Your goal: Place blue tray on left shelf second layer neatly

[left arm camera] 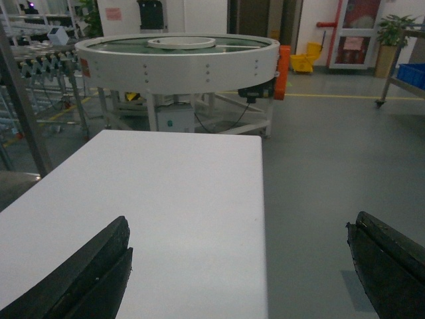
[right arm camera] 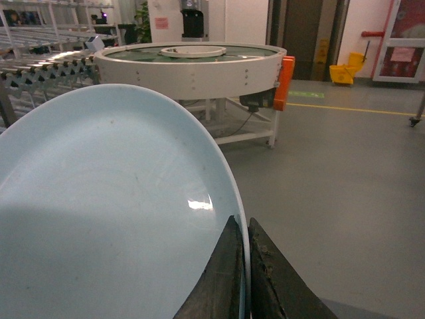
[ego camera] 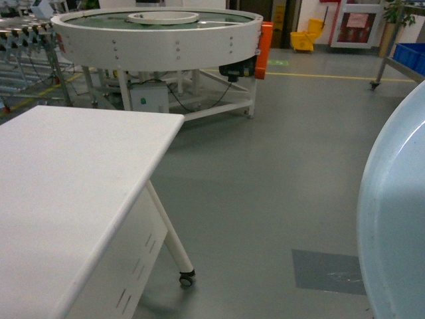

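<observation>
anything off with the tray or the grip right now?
Nothing spilled or damaged. The blue tray is pinched at its rim by the right gripper, so it stands on edge rather than flat, filling the right side of the head view. A few small specks show on its surface. The left gripper is open and empty above the white table.

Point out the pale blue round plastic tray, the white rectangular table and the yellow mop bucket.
Pale blue round plastic tray (right arm camera: 99, 219): right wrist view, inner face.
White rectangular table (left arm camera: 166, 199): left wrist view, bare top.
Yellow mop bucket (ego camera: 304, 41): head view, its body.
</observation>
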{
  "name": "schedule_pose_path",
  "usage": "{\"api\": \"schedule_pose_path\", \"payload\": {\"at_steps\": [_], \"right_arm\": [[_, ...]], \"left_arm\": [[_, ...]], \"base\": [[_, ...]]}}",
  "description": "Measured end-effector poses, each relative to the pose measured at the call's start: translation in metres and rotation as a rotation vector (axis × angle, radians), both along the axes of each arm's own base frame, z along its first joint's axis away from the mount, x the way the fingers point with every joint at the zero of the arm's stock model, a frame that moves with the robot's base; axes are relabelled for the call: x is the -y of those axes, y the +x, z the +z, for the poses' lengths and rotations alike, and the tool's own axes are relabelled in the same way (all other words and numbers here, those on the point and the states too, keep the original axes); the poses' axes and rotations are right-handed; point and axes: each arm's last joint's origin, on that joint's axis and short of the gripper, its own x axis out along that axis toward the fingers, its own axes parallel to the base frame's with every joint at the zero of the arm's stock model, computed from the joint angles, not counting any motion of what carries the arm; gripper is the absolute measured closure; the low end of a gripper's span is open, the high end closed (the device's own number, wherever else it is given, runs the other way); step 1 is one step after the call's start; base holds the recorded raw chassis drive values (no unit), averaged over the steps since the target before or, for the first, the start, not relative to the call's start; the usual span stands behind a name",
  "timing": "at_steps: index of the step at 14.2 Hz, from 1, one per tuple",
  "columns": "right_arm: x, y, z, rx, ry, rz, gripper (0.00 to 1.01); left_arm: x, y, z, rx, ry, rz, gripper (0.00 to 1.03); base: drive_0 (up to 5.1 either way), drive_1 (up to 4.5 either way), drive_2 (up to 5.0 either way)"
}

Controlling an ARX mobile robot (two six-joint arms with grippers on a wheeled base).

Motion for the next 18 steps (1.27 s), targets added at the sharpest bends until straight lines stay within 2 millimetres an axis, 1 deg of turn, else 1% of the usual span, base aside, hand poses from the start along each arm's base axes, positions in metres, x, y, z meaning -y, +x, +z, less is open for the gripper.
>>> {"api": "schedule_pose_path", "payload": {"at_steps": [8, 12, 18], "right_arm": [[0.0000, 0.0000, 0.0000, 0.000, 0.000, 0.000, 0.99], [0.0000, 0.0000, -0.0001, 0.002, 0.000, 0.001, 0.99], [0.0000, 0.0000, -0.0004, -0.001, 0.000, 0.000, 0.99]], "left_arm": [[0.0000, 0.0000, 0.0000, 0.000, 0.000, 0.000, 0.05], [0.0001, 0.0000, 0.0001, 0.001, 0.000, -0.001, 0.05], [0.0000, 0.0000, 0.0000, 0.000, 0.000, -0.001, 0.05]], "base": [[-1.6, -1.48, -1.7], [1.3, 0.39, -6.6], [3.1, 2.27, -4.8]]}}
